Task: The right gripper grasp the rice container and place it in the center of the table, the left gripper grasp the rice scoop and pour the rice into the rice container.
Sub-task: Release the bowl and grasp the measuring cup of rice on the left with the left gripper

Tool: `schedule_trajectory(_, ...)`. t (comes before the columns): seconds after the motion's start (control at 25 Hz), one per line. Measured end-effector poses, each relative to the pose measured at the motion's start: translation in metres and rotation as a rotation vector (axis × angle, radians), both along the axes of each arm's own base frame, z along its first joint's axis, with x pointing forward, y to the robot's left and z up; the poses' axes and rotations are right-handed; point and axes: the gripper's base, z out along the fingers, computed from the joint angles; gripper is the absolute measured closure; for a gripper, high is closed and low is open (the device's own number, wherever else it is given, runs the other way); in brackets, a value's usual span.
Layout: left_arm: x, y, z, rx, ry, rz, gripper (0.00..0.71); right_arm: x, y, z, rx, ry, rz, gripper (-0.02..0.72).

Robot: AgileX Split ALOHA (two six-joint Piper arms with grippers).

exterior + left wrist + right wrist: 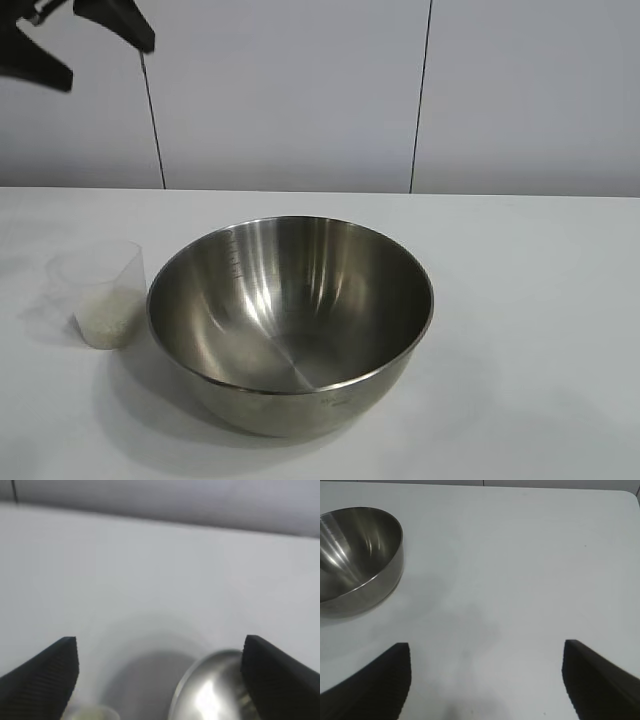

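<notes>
The rice container (290, 310), a large shiny steel bowl, stands upright at the middle of the white table (540, 300) with nothing inside. Just to its left stands the rice scoop (100, 290), a small clear cup with rice (105, 320) in its bottom. High above the scoop, at the exterior view's top-left corner, my left gripper (110, 65) hangs open and holds nothing. Its wrist view shows the open left gripper (160, 645) over the bowl's rim (215, 690) and the scoop's rim (92, 712). My right gripper (487, 647) is open over bare table, off to one side of the bowl (355, 555).
A pale panelled wall (300, 90) stands behind the table's far edge. The table's corner (627, 495) shows in the right wrist view. Bare tabletop lies to the right of the bowl.
</notes>
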Motion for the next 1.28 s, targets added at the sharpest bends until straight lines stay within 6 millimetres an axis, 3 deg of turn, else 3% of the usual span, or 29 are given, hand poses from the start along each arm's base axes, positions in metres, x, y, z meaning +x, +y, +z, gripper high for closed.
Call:
schedule_trajectory(0.12,-0.022,-0.007,-0.001,0.166,-0.253,-0.020,0.078,0.000,0.000,0.000,0.000,0.000,0.000,0.136)
schedule_trajectory(0.2,-0.033,-0.006,-0.015,0.224,-0.354,0.005,0.078,0.000,0.000,0.000,0.000,0.000,0.000,0.136)
schedule_trajectory(0.44,-0.062,0.018,-0.076,0.278,-0.418,0.141,0.080,0.000,0.000,0.000,0.000,0.000,0.000,0.136)
schedule_trajectory(0.56,-0.075,0.028,-0.091,0.298,-0.450,0.185,0.087,0.000,0.000,0.000,0.000,0.000,0.000,0.136)
schedule_trajectory(0.84,-0.106,0.041,-0.130,0.281,-0.507,0.214,0.196,0.000,0.000,0.000,0.000,0.000,0.000,0.136)
schedule_trajectory(1.04,-0.116,0.045,-0.174,0.192,-0.339,0.231,0.206,0.000,0.000,0.000,0.000,0.000,0.000,0.136)
schedule_trajectory(1.28,-0.116,0.042,-0.214,0.284,-0.181,0.173,0.207,0.000,0.000,0.000,0.000,0.000,0.000,0.136)
